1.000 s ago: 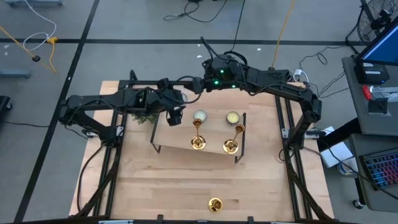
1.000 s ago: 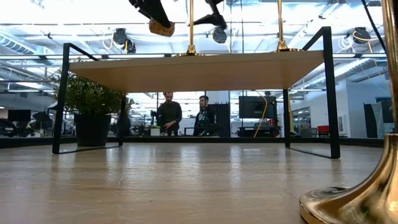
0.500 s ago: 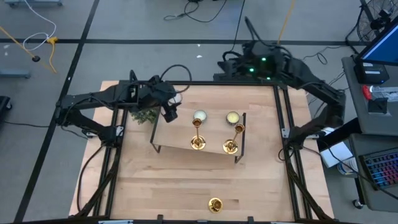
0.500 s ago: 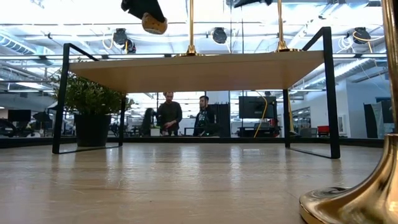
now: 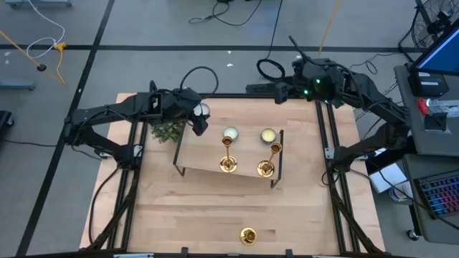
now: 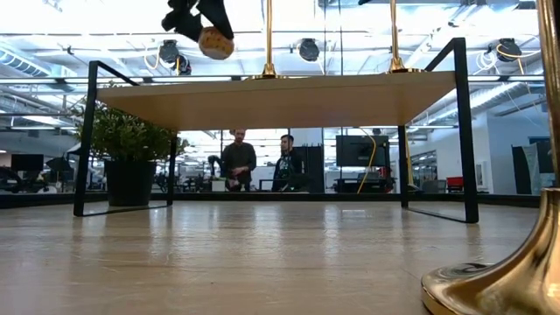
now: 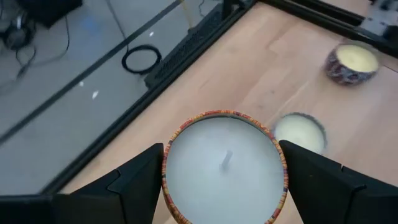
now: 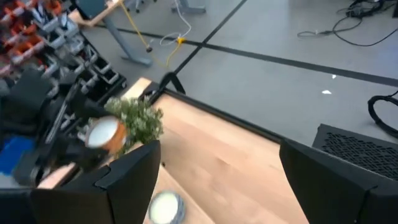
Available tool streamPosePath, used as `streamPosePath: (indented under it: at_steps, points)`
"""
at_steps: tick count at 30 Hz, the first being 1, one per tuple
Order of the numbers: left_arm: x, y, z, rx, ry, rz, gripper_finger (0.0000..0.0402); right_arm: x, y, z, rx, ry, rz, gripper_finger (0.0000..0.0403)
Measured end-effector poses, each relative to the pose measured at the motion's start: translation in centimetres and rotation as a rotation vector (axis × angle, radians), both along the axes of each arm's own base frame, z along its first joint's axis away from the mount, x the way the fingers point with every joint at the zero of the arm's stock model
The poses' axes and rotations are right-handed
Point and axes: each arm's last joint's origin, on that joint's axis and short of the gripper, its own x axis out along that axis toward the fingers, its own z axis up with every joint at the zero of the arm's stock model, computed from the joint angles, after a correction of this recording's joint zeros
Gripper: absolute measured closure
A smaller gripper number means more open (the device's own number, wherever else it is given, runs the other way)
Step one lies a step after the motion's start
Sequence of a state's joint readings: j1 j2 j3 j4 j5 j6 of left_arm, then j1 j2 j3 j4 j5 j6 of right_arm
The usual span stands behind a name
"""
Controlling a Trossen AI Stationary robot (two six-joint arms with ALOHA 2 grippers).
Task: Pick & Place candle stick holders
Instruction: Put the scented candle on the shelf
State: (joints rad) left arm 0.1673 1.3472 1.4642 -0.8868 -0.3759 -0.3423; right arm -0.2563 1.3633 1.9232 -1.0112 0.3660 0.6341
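Candle stick holders: two stand on the small raised shelf (image 5: pixel 193 147), one (image 5: pixel 247 235) near the desk's (image 5: pixel 301 208) front edge.

High view: two holders (image 5: pixel 228 163) on the stand, the third in front of it; the left tool (image 5: pixel 198 122) pinches a candle tin above the shelf's back corner, beside the plant (image 5: pixel 168 131); the right tool (image 5: pixel 276 89) hangs spread and empty over the desk's far edge.
Left wrist view alone shows the tin (image 7: pixel 224 168) clamped between both fingers (image 7: pixel 134 180).
Low view alone shows two people (image 6: pixel 238 162) behind.

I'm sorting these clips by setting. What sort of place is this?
Probably a robotics lab or open workshop: a wooden table on a grey floor with loose cables, a keyboard at a side desk, and ceiling ducts plus two people standing in the room behind.
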Motion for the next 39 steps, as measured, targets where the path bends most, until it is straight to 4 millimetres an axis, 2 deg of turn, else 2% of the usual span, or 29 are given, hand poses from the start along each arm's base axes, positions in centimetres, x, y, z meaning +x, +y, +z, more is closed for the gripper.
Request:
streamPosePath:
  at_steps: [4, 10, 15, 19, 26, 33, 39]
  points:
    - [0.0, 0.2, -1.0, -0.051, -0.007, 0.059, 0.0112, -0.3, 0.9, -0.1, -0.001, 0.030, 0.040, 0.0078]
    - [0.3, 0.0, -4.0, -0.141, -0.015, 0.179, 0.0112, -0.8, 2.3, -0.1, 0.008, 0.061, 0.122, 0.0078]
    - [0.3, -0.3, -5.0, -0.150, -0.036, 0.266, 0.0112, -1.0, 3.0, -0.2, -0.003, 0.093, 0.165, 0.0078]
    - [1.1, -0.5, -5.5, -0.147, -0.050, 0.287, 0.0112, -0.9, 3.3, -0.3, -0.006, 0.100, 0.182, 0.0078]
    - [3.0, -1.2, -7.6, -0.168, 0.017, 0.279, 0.0112, -0.9, 3.3, -0.3, -0.009, 0.102, 0.185, 0.0078]
    - [3.2, -1.4, -8.0, -0.155, -0.001, 0.344, 0.0112, -0.9, 3.4, -0.3, -0.005, 0.104, 0.192, 0.0078]
    - [2.5, -1.4, -8.3, -0.183, 0.030, 0.425, 0.0112, -0.9, 3.8, -0.3, -0.003, 0.109, 0.208, 0.0078]
